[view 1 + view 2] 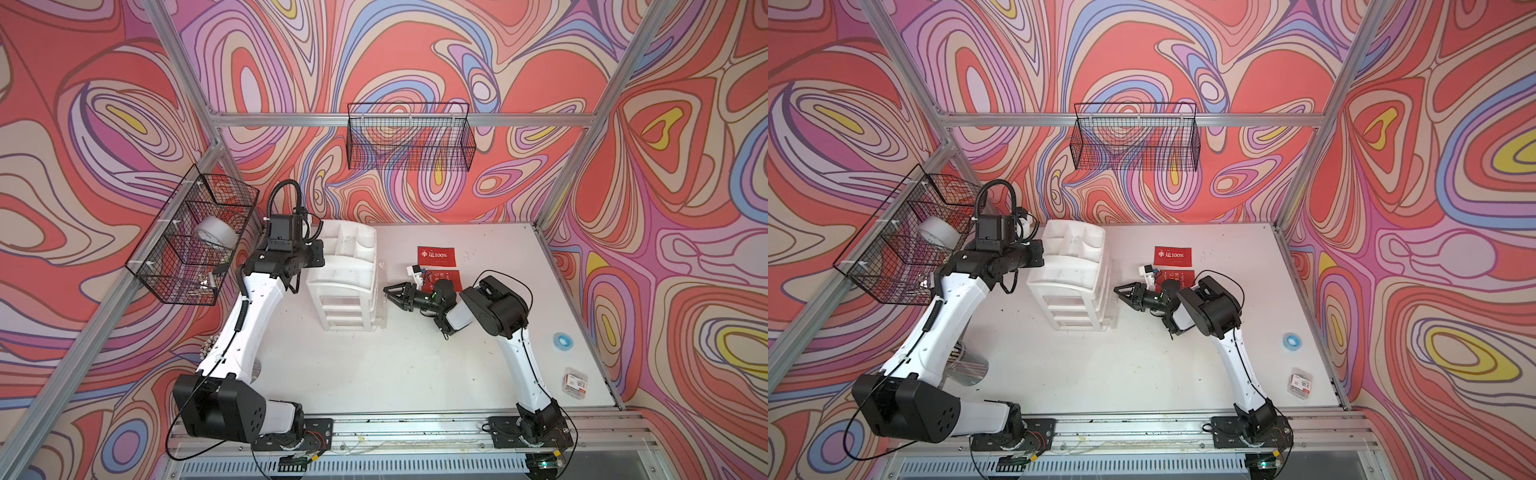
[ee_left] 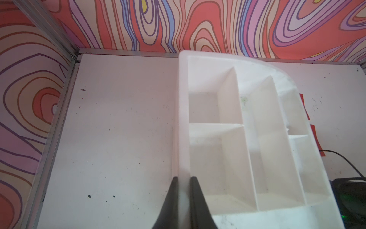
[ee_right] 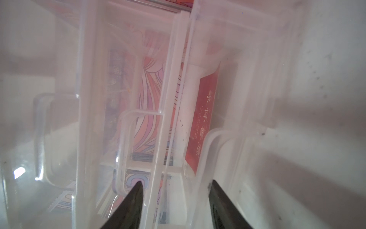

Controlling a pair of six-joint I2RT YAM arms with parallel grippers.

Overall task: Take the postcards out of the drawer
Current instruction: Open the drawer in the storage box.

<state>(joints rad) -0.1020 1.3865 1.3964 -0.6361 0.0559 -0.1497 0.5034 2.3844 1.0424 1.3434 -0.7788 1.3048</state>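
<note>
The white organizer [image 1: 345,270] stands left of the table's middle. My left gripper [image 2: 184,182] is shut on its top compartment wall [image 2: 183,119]. My right gripper [image 1: 390,297] hangs open just in front of the clear drawer fronts [image 1: 380,303]. In the right wrist view one red postcard [image 3: 204,123] lies inside a clear drawer [image 3: 247,79]. The open right gripper [image 3: 176,183] straddles the edge between that drawer's handle and the neighbouring drawer's handle [image 3: 126,138], holding nothing. Two more red postcards lie on the table, one in full view [image 1: 436,257], one [image 1: 451,279] partly under the right arm.
My right wrist camera is beside the table postcards. A blue ring [image 1: 562,340] and a small clear box [image 1: 575,383] lie at the right edge. Wire baskets hang on the back wall [image 1: 409,137] and left wall [image 1: 195,237]. A ribbed metal cup [image 1: 967,365] stands under the left arm.
</note>
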